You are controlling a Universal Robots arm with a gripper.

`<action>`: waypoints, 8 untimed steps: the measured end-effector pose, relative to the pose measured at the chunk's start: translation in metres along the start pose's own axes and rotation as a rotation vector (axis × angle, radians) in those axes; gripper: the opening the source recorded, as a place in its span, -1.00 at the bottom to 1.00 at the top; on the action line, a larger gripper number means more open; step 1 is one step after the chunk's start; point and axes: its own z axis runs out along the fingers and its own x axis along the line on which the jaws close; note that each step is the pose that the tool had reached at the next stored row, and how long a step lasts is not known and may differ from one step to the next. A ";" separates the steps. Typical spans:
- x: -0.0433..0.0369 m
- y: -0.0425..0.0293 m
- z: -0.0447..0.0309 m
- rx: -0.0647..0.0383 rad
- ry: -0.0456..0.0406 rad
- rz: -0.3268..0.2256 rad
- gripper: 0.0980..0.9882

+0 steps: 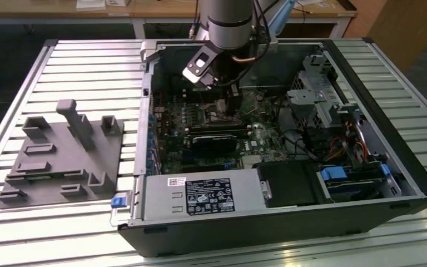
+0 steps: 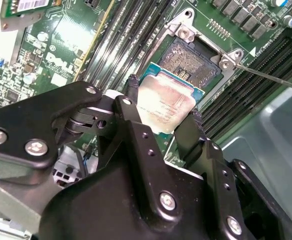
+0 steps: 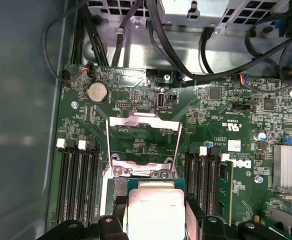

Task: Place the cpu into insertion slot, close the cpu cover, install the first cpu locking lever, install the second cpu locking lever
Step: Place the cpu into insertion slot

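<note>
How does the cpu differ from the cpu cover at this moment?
The cpu is a solid plate; the cpu cover is a frame with an open window. The cpu sits between the fingers of the gripper; the cpu cover stands swung open, untouched. Both are square, silvery metal.

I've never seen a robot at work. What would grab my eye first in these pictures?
The robot arm reaches down into an open computer case on the slatted table. In both wrist views its gripper holds the cpu, a silvery square chip, at the insertion slot, with the cpu cover flipped open beside it.
</note>
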 end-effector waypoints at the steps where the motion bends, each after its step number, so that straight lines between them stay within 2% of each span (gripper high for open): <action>1: 0.0000 -0.0004 0.0015 0.000 0.0000 0.000 0.00; 8: 0.0018 -0.0044 0.0089 0.000 -0.0008 -0.001 0.00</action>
